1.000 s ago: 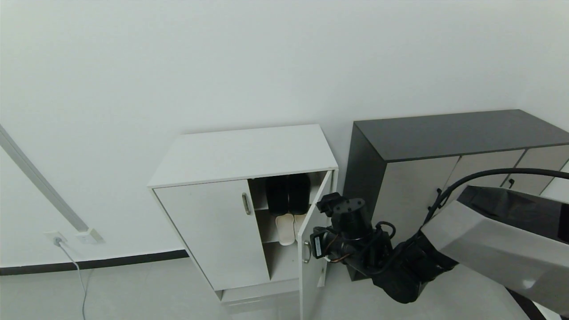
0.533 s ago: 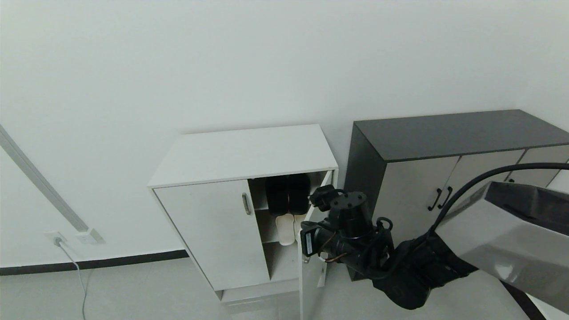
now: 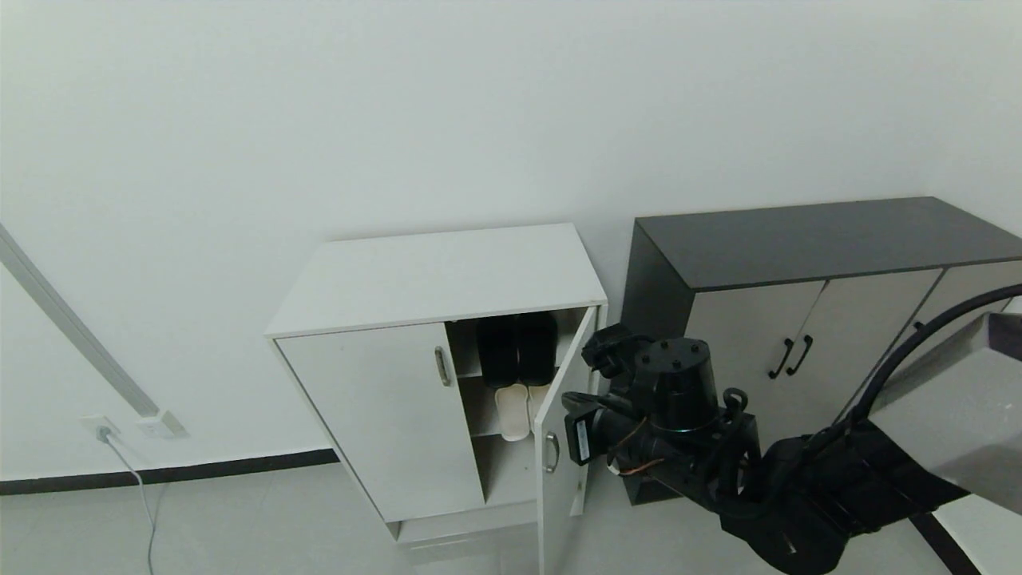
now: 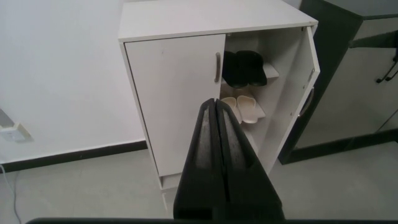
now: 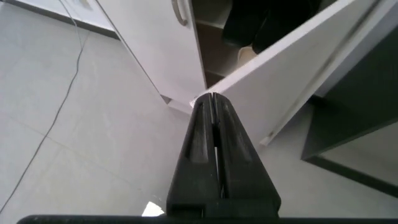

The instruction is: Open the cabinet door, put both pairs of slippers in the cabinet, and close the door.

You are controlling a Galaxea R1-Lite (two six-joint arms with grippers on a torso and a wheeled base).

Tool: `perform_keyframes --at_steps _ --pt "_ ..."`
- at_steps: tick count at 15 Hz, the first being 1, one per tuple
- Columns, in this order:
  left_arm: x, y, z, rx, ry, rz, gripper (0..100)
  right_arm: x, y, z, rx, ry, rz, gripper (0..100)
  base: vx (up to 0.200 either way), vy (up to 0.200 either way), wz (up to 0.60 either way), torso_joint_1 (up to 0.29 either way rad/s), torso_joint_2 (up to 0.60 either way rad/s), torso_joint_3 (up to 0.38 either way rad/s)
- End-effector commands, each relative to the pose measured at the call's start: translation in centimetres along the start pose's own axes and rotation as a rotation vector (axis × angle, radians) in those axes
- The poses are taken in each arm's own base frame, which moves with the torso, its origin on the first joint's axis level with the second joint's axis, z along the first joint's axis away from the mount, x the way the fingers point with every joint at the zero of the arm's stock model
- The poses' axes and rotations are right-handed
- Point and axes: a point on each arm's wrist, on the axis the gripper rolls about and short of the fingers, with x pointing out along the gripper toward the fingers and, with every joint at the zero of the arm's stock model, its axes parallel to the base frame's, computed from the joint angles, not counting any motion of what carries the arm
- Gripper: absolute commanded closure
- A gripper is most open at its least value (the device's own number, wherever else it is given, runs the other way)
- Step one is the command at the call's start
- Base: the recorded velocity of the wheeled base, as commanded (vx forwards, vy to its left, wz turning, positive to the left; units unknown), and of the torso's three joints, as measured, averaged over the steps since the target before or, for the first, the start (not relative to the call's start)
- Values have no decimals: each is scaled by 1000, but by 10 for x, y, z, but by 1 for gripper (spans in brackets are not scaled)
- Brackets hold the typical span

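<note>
- We see the white cabinet (image 3: 431,275) against the wall. Its left door (image 3: 383,415) is shut and its right door (image 3: 563,399) stands swung out.
- The black slippers (image 3: 517,347) lie side by side on the upper shelf, at its front edge, in the open right half.
- The white slippers (image 3: 512,409) lie on the shelf just below, their ends over its front edge. The right one is partly hidden by the door.
- The right gripper (image 5: 213,96) has its fingers pressed together with nothing between them. Its tip is at the free edge of the open door; we cannot tell whether it touches.
- The right arm (image 3: 679,415) sits just beside the door's outer face.
- The left gripper (image 4: 216,101) is closed and empty, well back from the cabinet and pointing at its front.
- A dark cabinet (image 3: 798,239) stands just to the right of the white one.
- A wall socket (image 3: 100,431) with a cable sits low on the wall to the left.
</note>
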Motion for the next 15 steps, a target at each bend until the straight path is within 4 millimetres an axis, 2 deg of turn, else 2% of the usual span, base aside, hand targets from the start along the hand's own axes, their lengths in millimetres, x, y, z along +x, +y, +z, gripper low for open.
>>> perform_keyframes --at_steps 1,7,12,15 --pt "0 0 0 0 1 0 100 -5 -2 -3 0 3 1 100 0 0 600 -7 -2 7" --pt "0 0 0 0 1 0 100 -20 -16 -25 -40 22 26 100 0 0 0 0 0 0" --pt "0 0 0 0 1 0 100 -53 -28 -48 -59 132 -1 100 0 0 0 0 0 0" --pt "0 0 0 0 1 1 100 -57 -30 -69 -66 211 -7 100 200 0 0 -7 -3 2"
